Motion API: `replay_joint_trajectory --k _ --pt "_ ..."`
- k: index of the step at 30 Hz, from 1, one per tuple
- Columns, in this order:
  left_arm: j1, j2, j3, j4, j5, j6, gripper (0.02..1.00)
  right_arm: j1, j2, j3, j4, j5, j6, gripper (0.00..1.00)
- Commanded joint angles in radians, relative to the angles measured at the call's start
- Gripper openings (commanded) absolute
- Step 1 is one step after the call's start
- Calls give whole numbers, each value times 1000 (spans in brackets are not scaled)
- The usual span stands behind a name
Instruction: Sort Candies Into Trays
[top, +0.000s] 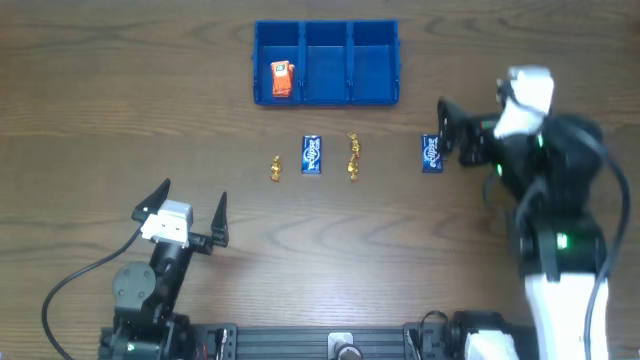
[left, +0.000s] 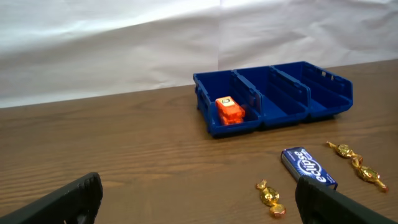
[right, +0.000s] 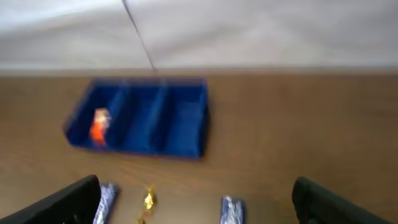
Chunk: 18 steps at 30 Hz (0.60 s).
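Right claw (top: 452, 130) and left claw (top: 194, 190) both gape wide and empty; the blue packet (top: 432, 153) by the right one looks light, flat and slick, best pinched across its 2 long edges.

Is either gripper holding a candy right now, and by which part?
Nothing is held; the left gripper and right gripper are both open and empty.

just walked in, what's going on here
Candy sorting, barely begun. Two orange wrapped candies lie in the left compartment of the blue three-compartment plastic tray. Two blue wrapped bars and three gold wrapped candies lie on the wooden table. The right end effector, open, hangs by the right-hand bar; the left end effector, open, holds nothing.
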Motion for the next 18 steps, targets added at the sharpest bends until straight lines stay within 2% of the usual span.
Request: replay_joint_trajectory --k 1,2,5,18 --pt "6 -6 -12 -52 10 5 996 50 225 126 -89 117 -49 998" --pt "6 -6 -12 -52 10 5 996 71 288 143 -111 152 -49 998" --pt "6 -6 -12 -52 10 5 996 95 373 147 -128 187 -49 998" --pt "6 -6 -12 -52 10 5 996 101 635 147 -225 186 8 998"
